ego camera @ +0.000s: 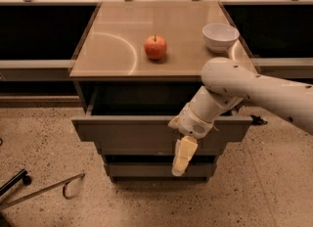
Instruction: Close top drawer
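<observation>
The top drawer (127, 135) is a wide grey box drawer. It stands partly pulled out below the tabletop, and its dark inside shows behind the plain front panel. My gripper (177, 168) hangs in front of the panel, right of its middle. Its cream fingers (184, 150) point down and are spread open with nothing held. The wrist lies against the panel's upper edge. My white arm (254, 91) reaches in from the right and hides part of the drawer's right end.
A red apple (155, 47) and a white bowl (220, 36) sit on the tabletop (112, 50). Narrower drawer fronts (146, 170) sit below the top drawer. A metal bar with a hook (49, 192) lies on the speckled floor at the left. Dark counters flank the table.
</observation>
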Tool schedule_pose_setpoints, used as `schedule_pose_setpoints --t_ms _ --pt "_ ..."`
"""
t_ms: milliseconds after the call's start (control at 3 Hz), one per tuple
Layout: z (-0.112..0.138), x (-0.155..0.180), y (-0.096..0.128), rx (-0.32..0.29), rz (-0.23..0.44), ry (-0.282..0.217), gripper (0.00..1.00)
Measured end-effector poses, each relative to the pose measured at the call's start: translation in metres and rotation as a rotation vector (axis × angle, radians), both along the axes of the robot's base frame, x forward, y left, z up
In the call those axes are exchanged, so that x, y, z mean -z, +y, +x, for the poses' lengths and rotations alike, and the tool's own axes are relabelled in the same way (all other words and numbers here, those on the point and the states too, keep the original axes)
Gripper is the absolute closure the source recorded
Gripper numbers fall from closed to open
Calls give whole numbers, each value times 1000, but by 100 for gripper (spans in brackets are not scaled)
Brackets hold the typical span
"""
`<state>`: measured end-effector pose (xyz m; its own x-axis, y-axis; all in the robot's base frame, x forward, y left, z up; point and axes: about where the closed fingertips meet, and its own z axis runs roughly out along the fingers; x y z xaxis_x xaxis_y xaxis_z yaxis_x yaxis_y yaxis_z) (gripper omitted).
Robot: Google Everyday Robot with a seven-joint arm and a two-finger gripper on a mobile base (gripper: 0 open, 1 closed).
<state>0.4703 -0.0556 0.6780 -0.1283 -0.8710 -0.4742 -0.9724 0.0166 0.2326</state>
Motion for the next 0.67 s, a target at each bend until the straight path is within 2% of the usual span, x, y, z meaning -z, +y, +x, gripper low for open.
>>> schedule_pose_setpoints --t_ms 667 --pt "47 10 -40 80 -30 -2 0"
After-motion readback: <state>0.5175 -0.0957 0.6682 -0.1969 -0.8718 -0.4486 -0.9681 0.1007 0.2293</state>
